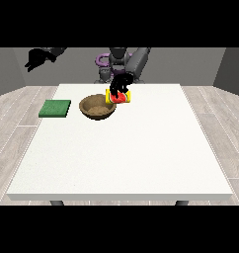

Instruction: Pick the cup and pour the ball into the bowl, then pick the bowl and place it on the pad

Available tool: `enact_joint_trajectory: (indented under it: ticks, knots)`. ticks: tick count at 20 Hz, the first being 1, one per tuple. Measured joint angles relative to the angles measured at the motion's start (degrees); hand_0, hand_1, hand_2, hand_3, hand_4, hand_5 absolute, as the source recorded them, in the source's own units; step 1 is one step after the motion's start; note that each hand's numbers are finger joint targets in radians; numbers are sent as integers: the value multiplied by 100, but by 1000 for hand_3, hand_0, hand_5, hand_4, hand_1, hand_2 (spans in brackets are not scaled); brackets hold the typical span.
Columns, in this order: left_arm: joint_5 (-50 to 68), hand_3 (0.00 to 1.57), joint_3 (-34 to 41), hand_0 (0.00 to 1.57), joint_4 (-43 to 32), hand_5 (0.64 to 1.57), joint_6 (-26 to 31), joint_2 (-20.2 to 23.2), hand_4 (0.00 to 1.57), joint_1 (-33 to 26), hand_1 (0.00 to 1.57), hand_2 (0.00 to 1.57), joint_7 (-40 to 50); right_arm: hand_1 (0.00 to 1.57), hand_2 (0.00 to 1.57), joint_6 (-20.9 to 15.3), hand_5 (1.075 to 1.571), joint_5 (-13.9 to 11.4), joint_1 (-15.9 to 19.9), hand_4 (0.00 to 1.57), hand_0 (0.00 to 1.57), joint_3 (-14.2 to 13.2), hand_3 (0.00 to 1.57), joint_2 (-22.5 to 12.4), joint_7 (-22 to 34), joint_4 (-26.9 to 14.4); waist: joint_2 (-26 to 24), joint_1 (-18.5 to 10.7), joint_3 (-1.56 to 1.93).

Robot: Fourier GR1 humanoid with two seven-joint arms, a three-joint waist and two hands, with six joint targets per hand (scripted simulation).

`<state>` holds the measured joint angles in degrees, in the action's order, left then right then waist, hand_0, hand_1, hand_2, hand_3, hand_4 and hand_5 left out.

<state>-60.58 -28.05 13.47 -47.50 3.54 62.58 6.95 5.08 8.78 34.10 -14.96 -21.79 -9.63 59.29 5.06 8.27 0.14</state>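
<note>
A brown bowl (97,106) sits on the white table (121,148), left of its middle at the far side. Just right of the bowl's rim a red and yellow cup (119,97) lies tipped on its side, its mouth towards the bowl. The hand at the view's right (121,84) is over the cup with its fingers curled round it. I see no ball; it is hidden or too small to make out. A green pad (55,108) lies flat near the table's left edge. The hand at the view's left (36,58) is raised high beyond the table's far left corner.
The table's near half and right side hold no objects. A wooden floor surrounds the table, and grey walls stand behind the robot.
</note>
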Motion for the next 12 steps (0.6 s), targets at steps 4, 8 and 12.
enact_joint_trajectory:
  ticks: [4, 8, 12]
  knots:
    - [-726, 1571, -604, 1509, -180, 1240, 184, -216, 1455, 75, 1509, 1571, 661, 0, 348, -11, 1566, -33, 181, 572, 0, 70, 620, 83, -43, -72, 85, 172, -2]
    - [-1353, 1571, -1182, 1525, -138, 1177, 593, -270, 1503, 1, 1525, 1571, 1173, 0, 348, 23, 1565, -70, 296, 580, 0, 159, 616, 161, -60, -177, 64, 310, -3]
    - [-1872, 1571, -1670, 1524, 150, 1203, 1170, -315, 1472, -34, 1524, 1571, 1602, 0, 352, 74, 1565, -56, 352, 572, 0, 120, 651, 160, -176, -398, 48, 309, -5]
